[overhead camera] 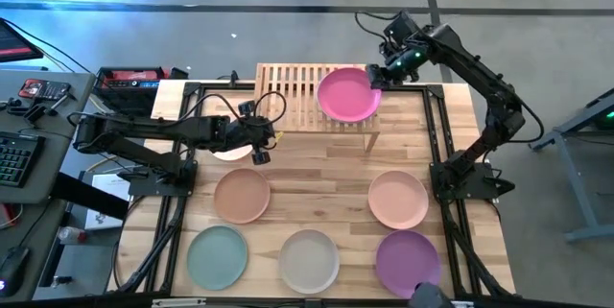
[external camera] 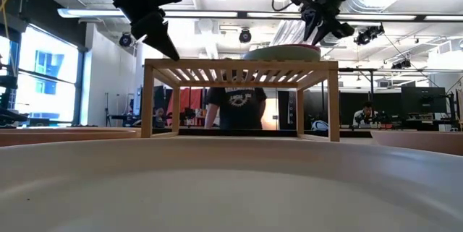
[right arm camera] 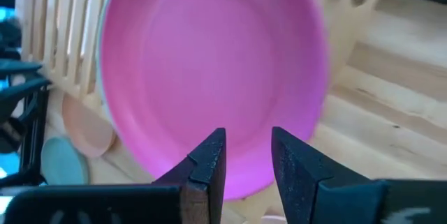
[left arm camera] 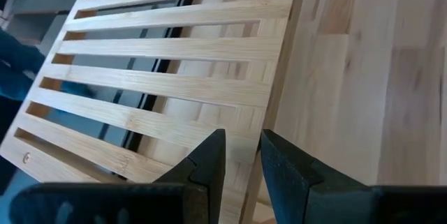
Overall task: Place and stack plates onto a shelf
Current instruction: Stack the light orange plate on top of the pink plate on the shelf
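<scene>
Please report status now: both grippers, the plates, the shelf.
Left gripper open, empty, beside slatted light-wood shelf. Right gripper open, just above round magenta plate on shelf. Six plates still on table; nothing blocks.

No legible text, label, brand, number or sign is seen in any view. Pale lettering is carried across the chest of a dark T-shirt (external camera: 236, 100) worn by a person standing behind the light wooden slatted shelf (external camera: 241, 69) in the low view, but the letters are too small to be read.
</scene>
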Motion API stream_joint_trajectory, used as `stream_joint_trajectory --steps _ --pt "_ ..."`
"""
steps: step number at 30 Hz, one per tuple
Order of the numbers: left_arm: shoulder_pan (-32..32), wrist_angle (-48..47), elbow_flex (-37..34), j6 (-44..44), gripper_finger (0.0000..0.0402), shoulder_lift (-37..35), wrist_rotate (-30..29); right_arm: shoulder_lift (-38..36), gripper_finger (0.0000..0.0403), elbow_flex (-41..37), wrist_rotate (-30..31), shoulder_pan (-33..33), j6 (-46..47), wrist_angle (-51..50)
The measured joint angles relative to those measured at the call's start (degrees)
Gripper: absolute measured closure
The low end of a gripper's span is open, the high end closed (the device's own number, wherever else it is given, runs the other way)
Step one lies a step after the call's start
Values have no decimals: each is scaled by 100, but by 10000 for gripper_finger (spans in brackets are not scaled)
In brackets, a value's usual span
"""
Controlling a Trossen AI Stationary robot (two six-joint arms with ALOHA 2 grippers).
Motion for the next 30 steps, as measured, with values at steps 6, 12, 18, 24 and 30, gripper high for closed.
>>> stream_joint_trajectory --steps 6,12,18,24,30 --pt "-15 -27 0 -135 321 0 4 -38 311 0 24 470 250 8" --pt "-17 -41 0 -173 321 0 4 -243 311 0 433 1086 678 118" --pt "-59 -45 0 -190 321 -2 6 -478 311 2 596 1826 1347 272" --pt "-177 -62 4 -192 321 -191 -5 -492 311 2 1130 2764 2046 289" --pt "-318 -76 4 -618 321 -473 77 -492 311 2 1705 3817 3181 299"
